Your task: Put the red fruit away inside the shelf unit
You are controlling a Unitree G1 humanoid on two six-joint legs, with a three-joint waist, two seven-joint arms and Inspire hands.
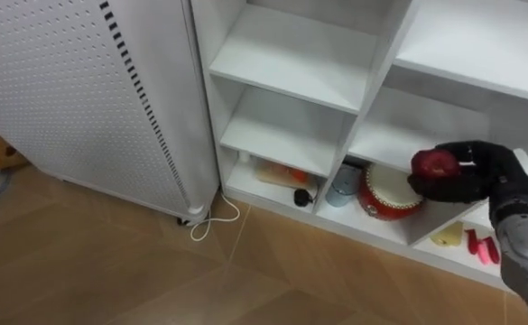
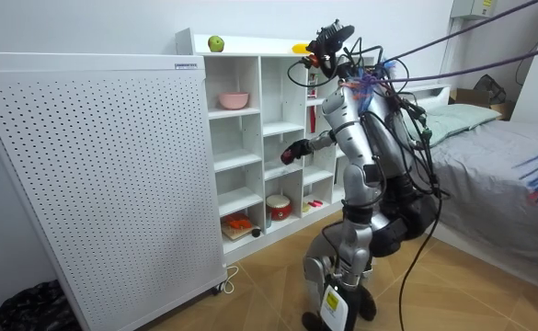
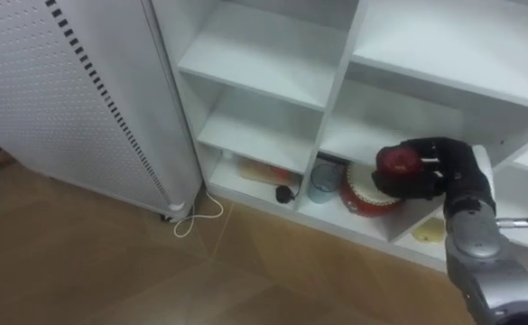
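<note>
**Red apple held at the closet**

The right hand [image 1: 477, 173] is clenched round a red apple [image 1: 434, 163]. It holds the apple in front of the white closet [image 1: 291, 59], before the compartment above the one with the red drum [image 1: 385, 200].

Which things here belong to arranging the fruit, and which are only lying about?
For the job: red fruit, held in the right hand; white closet; green apple on top of it.

Only lying about: red drum and blue cup on the bottom shelf; pink bowl; perforated panel; white cable on the floor.
</note>
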